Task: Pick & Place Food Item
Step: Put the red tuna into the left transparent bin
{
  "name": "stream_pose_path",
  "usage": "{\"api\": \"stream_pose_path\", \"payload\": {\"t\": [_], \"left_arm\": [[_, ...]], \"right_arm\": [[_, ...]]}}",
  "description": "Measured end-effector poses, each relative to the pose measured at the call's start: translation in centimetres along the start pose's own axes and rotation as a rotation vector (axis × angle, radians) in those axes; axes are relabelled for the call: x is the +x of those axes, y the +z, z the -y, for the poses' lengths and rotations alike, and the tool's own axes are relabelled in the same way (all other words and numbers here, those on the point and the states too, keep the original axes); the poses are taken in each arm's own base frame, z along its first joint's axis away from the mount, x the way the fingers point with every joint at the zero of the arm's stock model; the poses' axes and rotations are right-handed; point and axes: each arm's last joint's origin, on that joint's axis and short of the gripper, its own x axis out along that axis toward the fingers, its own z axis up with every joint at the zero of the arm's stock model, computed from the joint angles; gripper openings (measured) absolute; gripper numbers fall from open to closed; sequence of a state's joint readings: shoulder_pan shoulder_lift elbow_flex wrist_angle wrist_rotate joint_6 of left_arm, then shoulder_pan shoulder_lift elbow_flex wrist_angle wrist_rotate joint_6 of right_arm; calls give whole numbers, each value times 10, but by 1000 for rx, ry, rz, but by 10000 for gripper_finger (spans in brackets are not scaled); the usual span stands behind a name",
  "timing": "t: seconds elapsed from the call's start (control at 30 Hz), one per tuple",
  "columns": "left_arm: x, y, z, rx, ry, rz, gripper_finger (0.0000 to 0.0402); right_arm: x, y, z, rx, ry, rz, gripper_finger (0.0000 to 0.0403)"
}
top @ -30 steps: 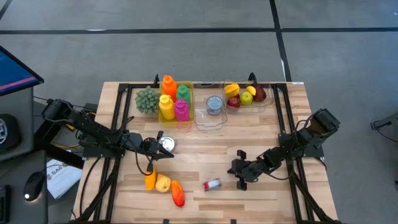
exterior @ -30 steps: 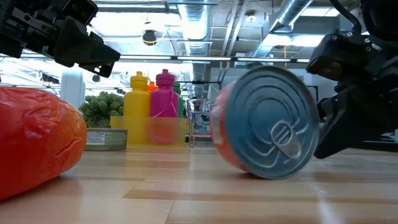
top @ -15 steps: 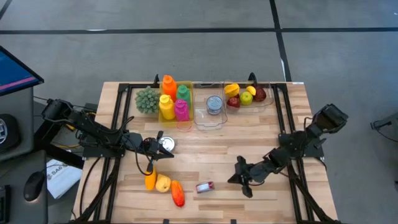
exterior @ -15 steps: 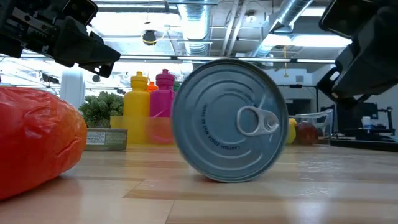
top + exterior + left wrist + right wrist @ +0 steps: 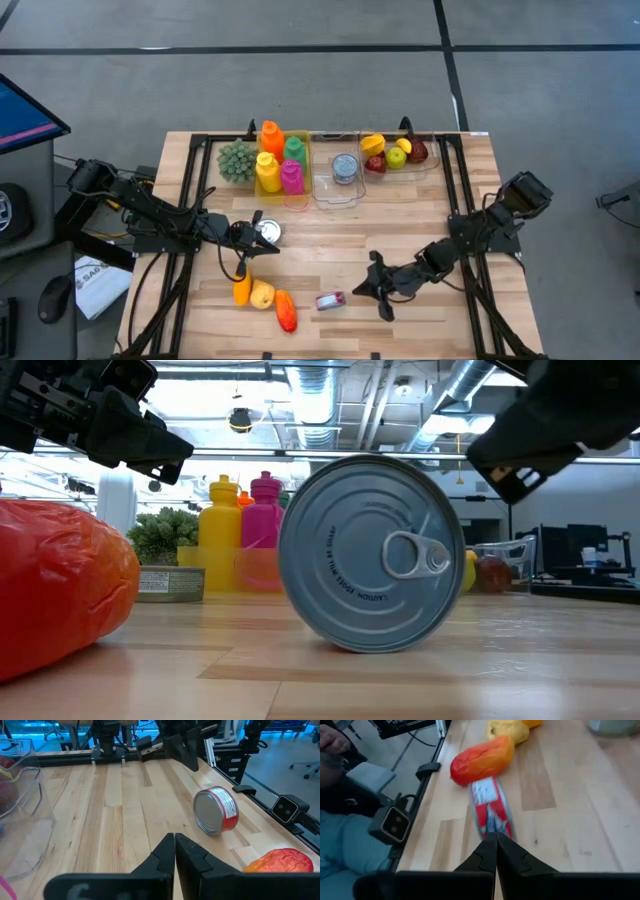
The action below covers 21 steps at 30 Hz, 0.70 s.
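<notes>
A red-and-white can lies on its side near the table's front edge, its ring-pull lid facing the low camera. The can also shows in the left wrist view. My right gripper is shut; it hangs just right of the can and above it, touching nothing, with its tips pointing down at the can. My left gripper is shut and waits by a silver-topped tin standing at the table's left middle. An orange food, a yellow food and a red-orange food lie left of the can.
Along the far edge stand a green plant, a tray of coloured bottles, a clear bin with a tin and a clear bin of fruit. Black frame rails run along both table sides. Bare wood lies mid-table.
My right gripper has risen, tipped less steeply and shifted a little toward the table's left edge, staying shut. The can has rolled a short way toward the left edge and turned its lid square to the low camera; it has lain still for the last half second.
</notes>
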<state>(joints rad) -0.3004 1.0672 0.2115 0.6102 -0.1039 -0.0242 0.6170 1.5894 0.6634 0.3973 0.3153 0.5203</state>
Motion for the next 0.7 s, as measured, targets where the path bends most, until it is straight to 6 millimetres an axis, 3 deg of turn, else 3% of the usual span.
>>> {"api": "stream_pose_path", "payload": {"t": [0.13, 0.27, 0.47, 0.7], "left_arm": [[0, 0, 0, 0, 0, 0, 2], [0, 0, 0, 0, 0, 0, 2], [0, 0, 0, 0, 0, 0, 2], [0, 0, 0, 0, 0, 0, 2]], "right_arm": [[1, 3, 4, -23, -15, 1, 4], [1, 5, 6, -39, -20, 7, 35], [1, 6, 5, -42, -15, 17, 108], [2, 11, 3, -41, -10, 28, 219]]}}
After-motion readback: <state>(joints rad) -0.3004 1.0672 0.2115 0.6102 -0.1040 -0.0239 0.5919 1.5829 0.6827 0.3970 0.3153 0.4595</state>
